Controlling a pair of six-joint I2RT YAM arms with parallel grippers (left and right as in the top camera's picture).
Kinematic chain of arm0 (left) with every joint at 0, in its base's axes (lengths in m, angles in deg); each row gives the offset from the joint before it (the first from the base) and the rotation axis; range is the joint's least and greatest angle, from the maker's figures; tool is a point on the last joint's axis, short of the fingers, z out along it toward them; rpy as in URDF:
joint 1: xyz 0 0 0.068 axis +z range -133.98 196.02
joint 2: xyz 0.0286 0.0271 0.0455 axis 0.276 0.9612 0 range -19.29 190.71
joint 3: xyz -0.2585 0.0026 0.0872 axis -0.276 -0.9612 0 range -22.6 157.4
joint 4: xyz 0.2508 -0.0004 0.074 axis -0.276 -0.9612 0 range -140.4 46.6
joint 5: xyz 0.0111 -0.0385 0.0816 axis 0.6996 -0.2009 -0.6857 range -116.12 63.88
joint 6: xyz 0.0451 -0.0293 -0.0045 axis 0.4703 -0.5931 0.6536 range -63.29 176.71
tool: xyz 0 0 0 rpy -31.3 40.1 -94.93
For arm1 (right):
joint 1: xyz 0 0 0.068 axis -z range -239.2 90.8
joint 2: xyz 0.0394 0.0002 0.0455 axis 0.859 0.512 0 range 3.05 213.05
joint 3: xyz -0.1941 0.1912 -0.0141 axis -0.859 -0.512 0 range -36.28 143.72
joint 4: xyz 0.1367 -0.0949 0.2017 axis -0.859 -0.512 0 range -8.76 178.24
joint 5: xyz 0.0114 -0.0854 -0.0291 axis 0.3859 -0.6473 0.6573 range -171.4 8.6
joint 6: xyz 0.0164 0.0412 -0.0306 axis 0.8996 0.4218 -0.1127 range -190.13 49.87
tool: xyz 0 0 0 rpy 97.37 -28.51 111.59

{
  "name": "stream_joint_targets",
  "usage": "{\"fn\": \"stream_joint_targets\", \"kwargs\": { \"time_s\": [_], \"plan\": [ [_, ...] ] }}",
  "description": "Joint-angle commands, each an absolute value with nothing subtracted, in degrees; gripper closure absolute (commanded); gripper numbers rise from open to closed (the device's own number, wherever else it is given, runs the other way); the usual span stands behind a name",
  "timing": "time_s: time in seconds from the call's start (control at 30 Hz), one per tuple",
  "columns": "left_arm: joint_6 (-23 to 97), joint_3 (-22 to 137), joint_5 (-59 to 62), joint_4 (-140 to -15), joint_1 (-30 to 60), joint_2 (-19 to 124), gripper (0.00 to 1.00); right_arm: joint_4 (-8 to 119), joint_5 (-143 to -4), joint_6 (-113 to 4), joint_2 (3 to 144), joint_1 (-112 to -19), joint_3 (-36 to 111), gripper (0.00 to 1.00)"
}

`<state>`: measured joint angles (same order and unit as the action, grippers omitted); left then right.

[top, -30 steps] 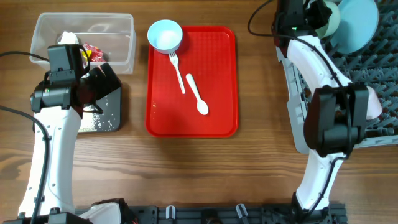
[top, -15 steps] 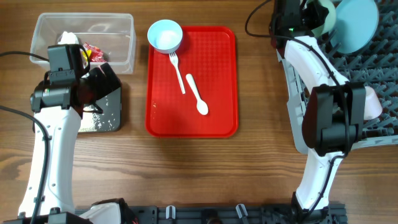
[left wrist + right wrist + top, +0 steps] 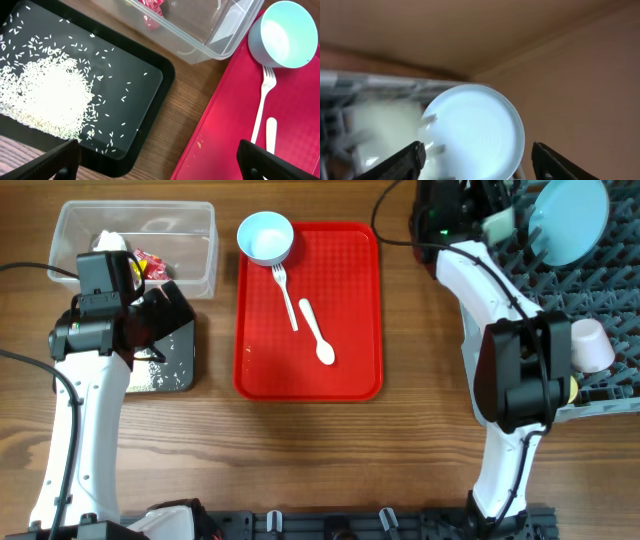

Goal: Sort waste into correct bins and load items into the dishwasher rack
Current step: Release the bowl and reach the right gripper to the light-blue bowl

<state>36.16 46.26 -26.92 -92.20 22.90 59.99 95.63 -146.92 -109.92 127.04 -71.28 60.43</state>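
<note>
Pulling back leftward from the dishwasher rack (image 3: pixel 600 290), the right arm is leaving the pale green dish among the pegs. The left pincer (image 3: pixel 160 167) is hanging wide apart and empty. Rice (image 3: pixel 45 100) is lying heaped in the black tray (image 3: pixel 145 100) below-left of it, the clear tub (image 3: pixel 210 30) is sitting ahead, and the bowl (image 3: pixel 282 32), fork (image 3: pixel 260 110) and spoon (image 3: pixel 270 135) are resting on the red tray (image 3: pixel 300 140) to its right. The right pincer (image 3: pixel 480 165) is standing apart, gripping nothing, with a round blue plate just ahead between its fingers.
</note>
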Motion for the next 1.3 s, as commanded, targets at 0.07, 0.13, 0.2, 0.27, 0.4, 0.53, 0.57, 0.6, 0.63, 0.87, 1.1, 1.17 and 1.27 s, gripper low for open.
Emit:
{"fn": "stream_joint_targets", "kwargs": {
  "time_s": [0.07, 0.13, 0.2, 0.27, 0.4, 0.53, 0.57, 0.6, 0.63, 0.87, 1.1, 1.17, 1.27],
  "plan": [
    [35.24, 46.74, -26.87, -92.02, 23.12, 60.45, 0.0, 113.18, -156.79, -124.26, 128.09, -71.74, 60.23, 0.19],
    [35.24, 46.74, -26.87, -92.02, 23.12, 60.45, 0.0, 123.3, -159.13, -131.12, 127.74, -71.74, 60.23, 0.17],
    [35.24, 46.74, -26.87, -92.02, 23.12, 60.45, 0.0, 132.03, -160.64, -135.95, 127.32, -71.8, 60.23, 0.15],
    [35.24, 46.74, -26.87, -92.05, 23.12, 60.45, 0.0, 142.8, -162.08, -141.72, 126.88, -72.46, 60.23, 0.14],
    [35.24, 46.74, -26.85, -92.02, 23.12, 60.45, 0.0, 149.99, -162.43, -146.97, 125.77, -75.34, 60.25, 0.14],
    [35.24, 46.74, -26.85, -92.05, 23.12, 60.45, 0.0, 146.15, -161.84, -145.72, 125.42, -78.75, 60.23, 0.14],
    [35.24, 46.74, -26.85, -92.05, 23.12, 60.45, 0.0, 143.46, -161.54, -143.91, 125.44, -79.39, 60.23, 0.14],
    [35.24, 46.74, -26.85, -92.05, 23.12, 60.45, 0.0, 139.44, -160.99, -141.42, 125.44, -80.02, 60.23, 0.14],
    [35.24, 46.74, -26.85, -92.05, 23.12, 60.45, 0.0, 134.41, -159.81, -139.1, 125.44, -80.65, 60.23, 0.13],
    [35.24, 46.74, -26.85, -92.11, 23.12, 60.45, 0.0, 94.8, -144.23, -116.74, 125.44, -85.57, 60.23, 0.08],
    [35.22, 46.74, -26.83, -92.53, 23.12, 60.45, 0.0, 72.53, -122.74, -89.92, 125.29, -89.77, 60.25, 0.17],
    [35.24, 46.74, -26.83, -92.81, 23.12, 60.45, 0.0, 69.1, -118.11, -82.8, 124.68, -90.56, 60.25, 0.17],
    [35.24, 46.74, -26.85, -93.31, 23.12, 60.45, 0.0, 64.66, -108.34, -73.92, 122.01, -90.62, 60.25, 0.17]
  ]
}}
